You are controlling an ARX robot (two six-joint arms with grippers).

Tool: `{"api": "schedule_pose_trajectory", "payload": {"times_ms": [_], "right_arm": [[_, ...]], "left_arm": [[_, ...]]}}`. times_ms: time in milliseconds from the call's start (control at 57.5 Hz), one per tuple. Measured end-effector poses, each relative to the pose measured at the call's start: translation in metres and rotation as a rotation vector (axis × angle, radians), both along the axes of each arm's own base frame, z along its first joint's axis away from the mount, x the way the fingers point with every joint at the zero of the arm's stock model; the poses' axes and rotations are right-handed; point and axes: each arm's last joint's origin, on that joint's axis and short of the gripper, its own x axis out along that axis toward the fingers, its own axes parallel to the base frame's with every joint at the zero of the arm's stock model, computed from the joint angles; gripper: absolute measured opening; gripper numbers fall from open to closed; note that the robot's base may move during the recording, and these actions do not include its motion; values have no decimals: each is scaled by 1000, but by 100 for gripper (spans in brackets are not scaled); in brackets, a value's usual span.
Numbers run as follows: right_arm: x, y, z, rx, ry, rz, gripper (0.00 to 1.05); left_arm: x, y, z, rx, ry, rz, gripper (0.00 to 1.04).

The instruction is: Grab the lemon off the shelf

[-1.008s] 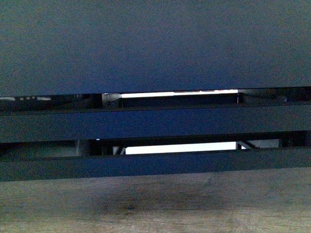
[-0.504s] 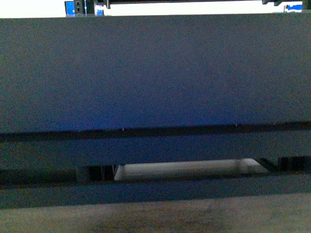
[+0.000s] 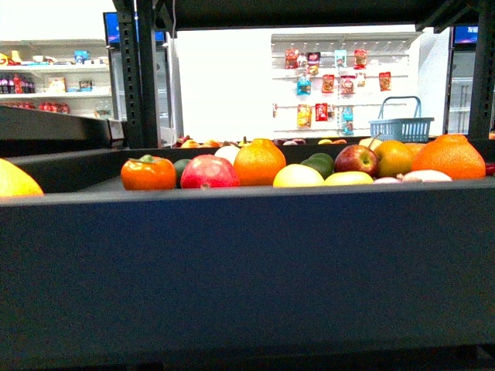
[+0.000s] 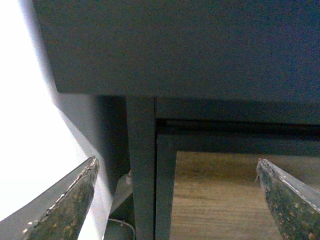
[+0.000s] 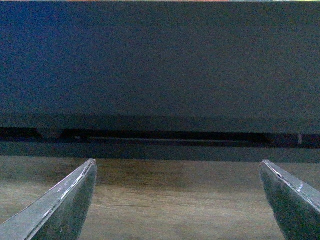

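Approach, as judged: raise an arm over the near rim of the black metal-framed tiered shelf [image 3: 247, 263], then reach to 1 o'clock for the small yellow oval lemon [image 3: 349, 178]. It lies just behind that rim, with a paler round yellow fruit [image 3: 298, 176] at its 9 o'clock. Descend from above.

Pose: the left end effector [image 4: 176, 162] and right end effector [image 5: 177, 162] are low, spread wide and empty. Both face the tray wall above the wood-grain panel [image 5: 175, 200].

Blue basket [image 3: 401, 124] sitting far back, in bright light. Left of basket, white rack [image 3: 396, 54] showing hanging packets [image 3: 303, 83]. Far left of basket, store shelves [image 3: 54, 71] carrying goods. White wall [image 3: 220, 85] glowing between shelves and rack. Blue screen [image 3: 469, 34] shining above basket, rightward.
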Motion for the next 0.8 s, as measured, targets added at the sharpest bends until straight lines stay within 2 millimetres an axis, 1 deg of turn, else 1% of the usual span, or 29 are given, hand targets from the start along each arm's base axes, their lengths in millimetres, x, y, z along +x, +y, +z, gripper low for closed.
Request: {"api": "schedule_pose_trajectory", "payload": {"times_ms": [800], "right_arm": [[0,0,0,3,0,0,97]], "left_arm": [[0,0,0,0,0,0,97]]}}
